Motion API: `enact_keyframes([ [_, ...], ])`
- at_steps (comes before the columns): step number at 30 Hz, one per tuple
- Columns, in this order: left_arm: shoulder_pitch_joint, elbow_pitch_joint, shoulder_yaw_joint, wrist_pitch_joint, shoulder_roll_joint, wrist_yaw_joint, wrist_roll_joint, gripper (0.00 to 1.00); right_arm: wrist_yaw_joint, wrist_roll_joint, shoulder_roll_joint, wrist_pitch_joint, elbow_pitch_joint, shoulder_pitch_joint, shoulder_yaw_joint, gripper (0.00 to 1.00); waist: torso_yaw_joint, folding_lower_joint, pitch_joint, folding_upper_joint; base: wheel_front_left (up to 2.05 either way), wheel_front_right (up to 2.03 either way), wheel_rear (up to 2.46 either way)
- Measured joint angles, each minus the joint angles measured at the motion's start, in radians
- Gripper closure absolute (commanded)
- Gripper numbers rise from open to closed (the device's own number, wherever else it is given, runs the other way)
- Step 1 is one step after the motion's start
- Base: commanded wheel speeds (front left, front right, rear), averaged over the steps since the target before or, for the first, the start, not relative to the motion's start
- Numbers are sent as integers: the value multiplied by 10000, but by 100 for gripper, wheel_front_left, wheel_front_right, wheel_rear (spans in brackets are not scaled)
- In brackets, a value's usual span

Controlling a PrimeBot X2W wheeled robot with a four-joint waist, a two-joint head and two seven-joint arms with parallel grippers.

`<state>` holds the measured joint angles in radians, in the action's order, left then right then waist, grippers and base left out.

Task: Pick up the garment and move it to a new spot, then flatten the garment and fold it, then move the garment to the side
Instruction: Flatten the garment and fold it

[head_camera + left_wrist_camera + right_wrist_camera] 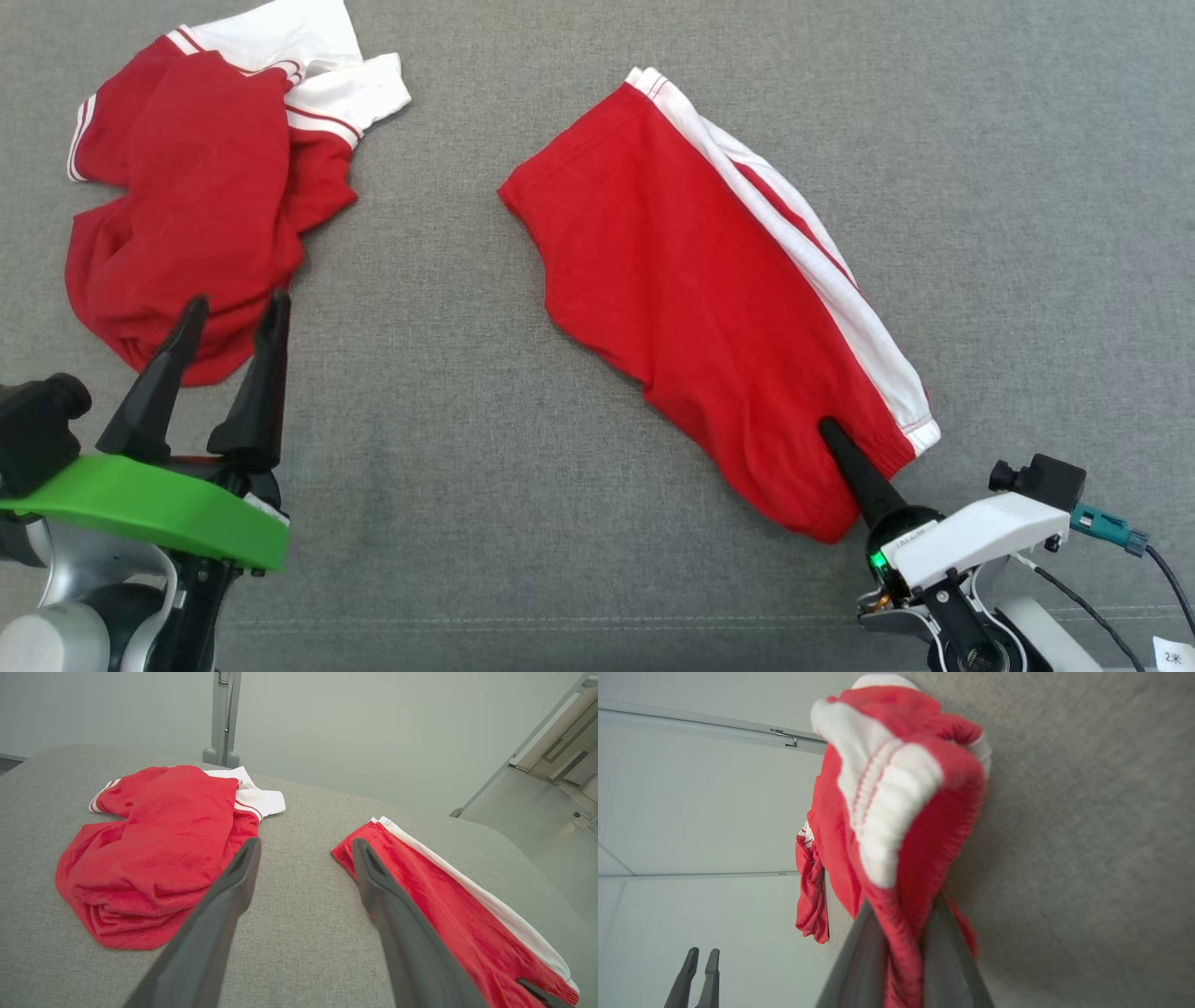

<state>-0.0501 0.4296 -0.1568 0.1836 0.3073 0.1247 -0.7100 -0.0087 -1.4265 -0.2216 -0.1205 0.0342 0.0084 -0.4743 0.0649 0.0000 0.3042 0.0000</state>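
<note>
The garment (709,280) is a pair of red shorts with a white side stripe. It lies folded and flat, slanting across the middle right of the grey fabric surface (467,420). My right gripper (829,434) is shut on its elastic waistband at the near end. In the right wrist view the bunched waistband (896,793) is pinched between the two fingers (859,956). My left gripper (236,301) is open and holds nothing, with its tips over the near edge of a second, crumpled garment. In the left wrist view the shorts (448,914) lie to the right of the left gripper (306,842).
A crumpled red and white garment (196,205) lies at the far left, also in the left wrist view (159,858). A metal post (224,718) stands behind the surface. A cable (1120,541) trails from my right wrist.
</note>
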Motion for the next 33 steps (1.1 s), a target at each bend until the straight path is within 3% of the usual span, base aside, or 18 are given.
enact_keyframes([
  [8,450,31,546,21,-88,0,40,0,437,-658,-171,487,-499,8,128,100,-320,0,-203,0,0,0,0],
  [15,593,263,761,198,-100,0,270,0,426,-1411,-788,863,-504,308,761,100,-877,0,-317,0,0,0,0],
  [22,693,587,782,464,-100,0,382,0,420,-1962,-1664,1536,-443,1026,1016,100,-1465,0,-310,0,0,0,0],
  [28,692,723,767,548,-127,0,385,0,405,-2476,-2888,1776,-401,2300,1894,100,-1691,0,-154,0,0,0,0],
  [33,693,698,809,593,-213,0,387,0,439,-2719,-3417,1925,-1041,2509,2374,100,-1760,0,-76,0,0,0,0],
])
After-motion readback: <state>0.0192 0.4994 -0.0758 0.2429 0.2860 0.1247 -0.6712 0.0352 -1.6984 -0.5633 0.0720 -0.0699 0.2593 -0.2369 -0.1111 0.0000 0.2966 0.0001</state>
